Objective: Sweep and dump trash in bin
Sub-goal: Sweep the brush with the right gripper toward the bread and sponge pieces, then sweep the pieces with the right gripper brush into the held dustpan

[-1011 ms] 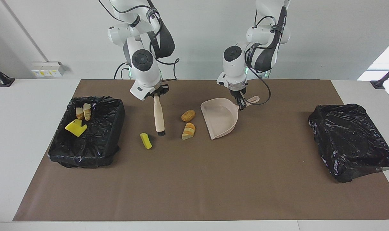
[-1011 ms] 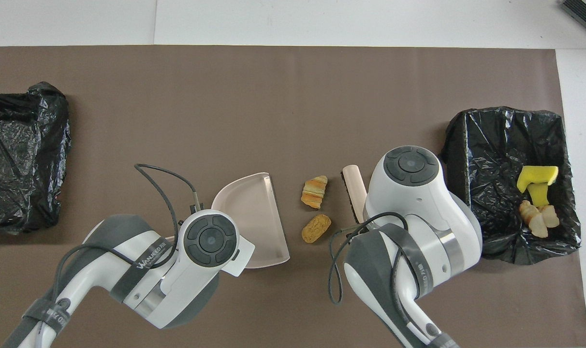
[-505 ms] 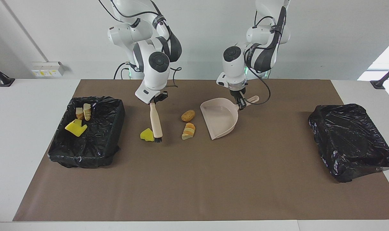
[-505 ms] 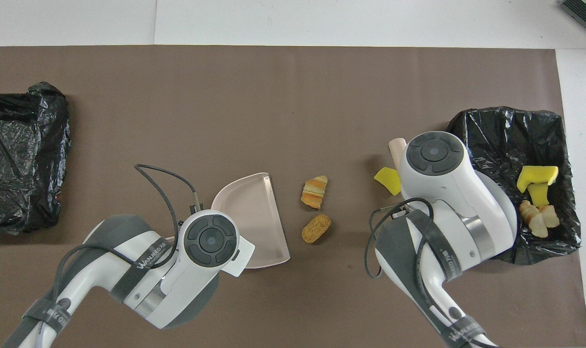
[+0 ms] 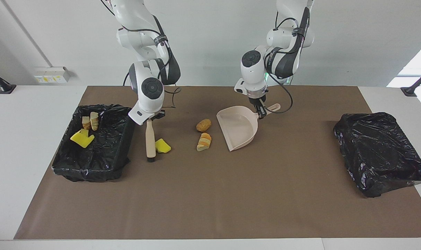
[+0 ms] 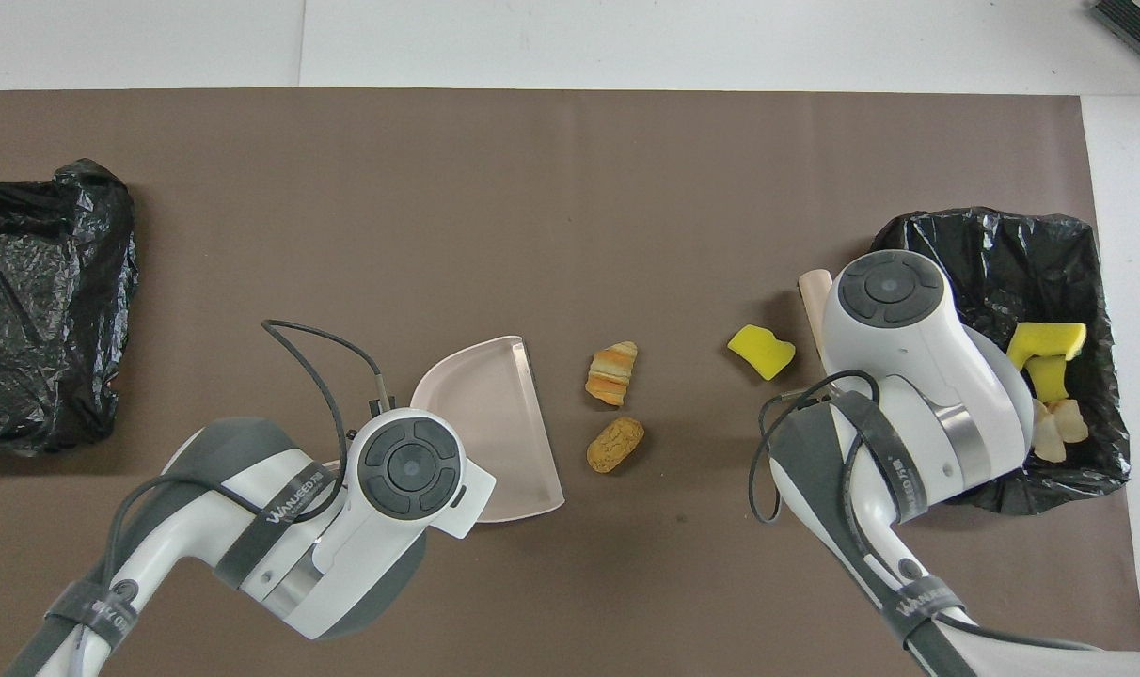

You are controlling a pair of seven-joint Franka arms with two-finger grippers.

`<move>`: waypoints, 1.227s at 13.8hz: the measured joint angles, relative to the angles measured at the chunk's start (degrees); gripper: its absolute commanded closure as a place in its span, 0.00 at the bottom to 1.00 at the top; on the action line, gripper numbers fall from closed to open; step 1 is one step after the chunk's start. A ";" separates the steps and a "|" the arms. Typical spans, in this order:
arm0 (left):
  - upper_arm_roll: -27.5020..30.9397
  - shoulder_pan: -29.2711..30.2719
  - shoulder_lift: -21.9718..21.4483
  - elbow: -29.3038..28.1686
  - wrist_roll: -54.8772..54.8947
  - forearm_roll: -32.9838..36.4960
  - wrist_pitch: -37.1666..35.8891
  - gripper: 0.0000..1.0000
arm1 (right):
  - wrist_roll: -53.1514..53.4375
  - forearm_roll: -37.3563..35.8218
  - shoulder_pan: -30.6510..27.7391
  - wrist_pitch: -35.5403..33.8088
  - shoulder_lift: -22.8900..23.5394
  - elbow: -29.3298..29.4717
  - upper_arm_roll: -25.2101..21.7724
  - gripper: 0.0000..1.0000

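Right gripper: my fingers clamp the brush, bristles down on the mat, beside the bin.
Left gripper: clamped on my dustpan handle.
Trash: yellow sponge chunk touching the brush; two bread lumps near the dustpan; more in the bin.

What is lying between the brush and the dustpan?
Between the brush and the dustpan: a yellow sponge chunk and two bread-like lumps, clearest in the facing view.

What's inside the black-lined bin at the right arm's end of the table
In the lined bin: two yellow sponge chunks and two bread-like pieces. In the overhead view the right arm covers part of the bin, so more may be hidden.
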 measured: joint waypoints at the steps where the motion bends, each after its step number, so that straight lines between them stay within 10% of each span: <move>1: 0.00 0.00 0.00 -0.04 -0.03 0.00 0.00 1.00 | 0.00 2.24 1.71 0.03 0.00 0.01 0.05 1.00; 11: 0.21 0.17 0.01 -0.57 -0.06 -0.17 -0.05 1.00 | -6.16 29.94 13.14 2.53 -0.83 0.34 0.19 1.00; 17: 0.29 0.24 0.01 -0.60 1.75 -0.19 0.16 1.00 | -4.56 28.98 10.86 -4.89 -6.97 2.81 -0.84 1.00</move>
